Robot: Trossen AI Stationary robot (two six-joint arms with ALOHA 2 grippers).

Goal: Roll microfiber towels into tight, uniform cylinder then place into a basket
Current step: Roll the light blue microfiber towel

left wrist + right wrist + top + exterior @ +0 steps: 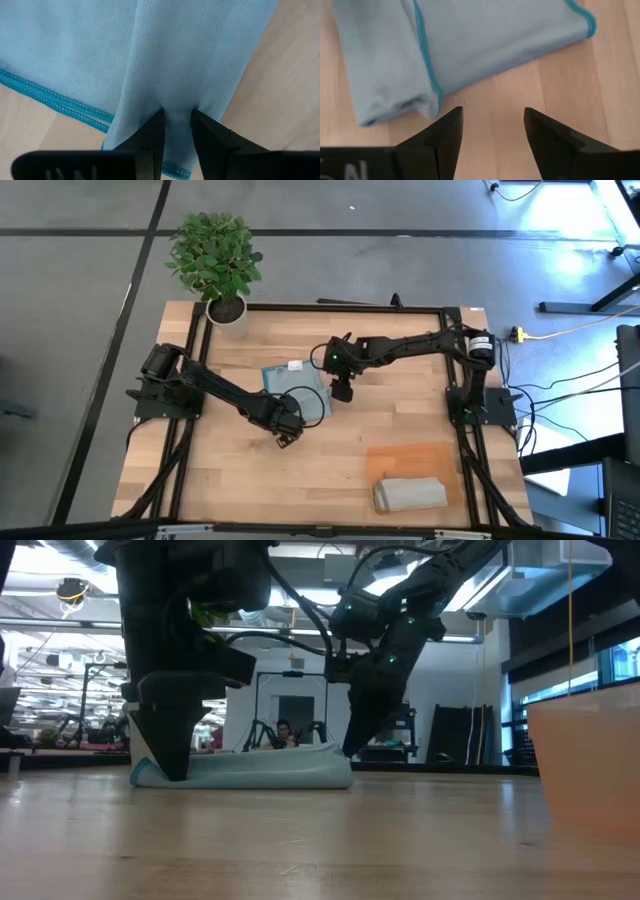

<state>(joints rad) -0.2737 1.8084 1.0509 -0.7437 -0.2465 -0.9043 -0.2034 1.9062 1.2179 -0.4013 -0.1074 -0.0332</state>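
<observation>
The blue towel [297, 392] is lying partly folded near the middle of the bench [250, 480], with a thicker fold along one side and a teal stitched hem showing. The left gripper [176, 122] is sitting down on the towel's near edge, its jaws pinching a raised ridge of the blue cloth between them; in the low view it is standing on the towel's end, right down at the bench top. The right gripper [492, 131] is hanging just beside the towel's other side, over bare wood, its jaws spread with nothing between them and the folded edge of the cloth lying just ahead of the tips. In the high view the two arms are reaching in from opposite sides and meeting over the towel.

The grey towel [410, 493] is lying rolled at the near edge of the orange basket [420, 456], well apart from both grippers. A potted plant [215, 260] is standing at the bench's far left corner.
</observation>
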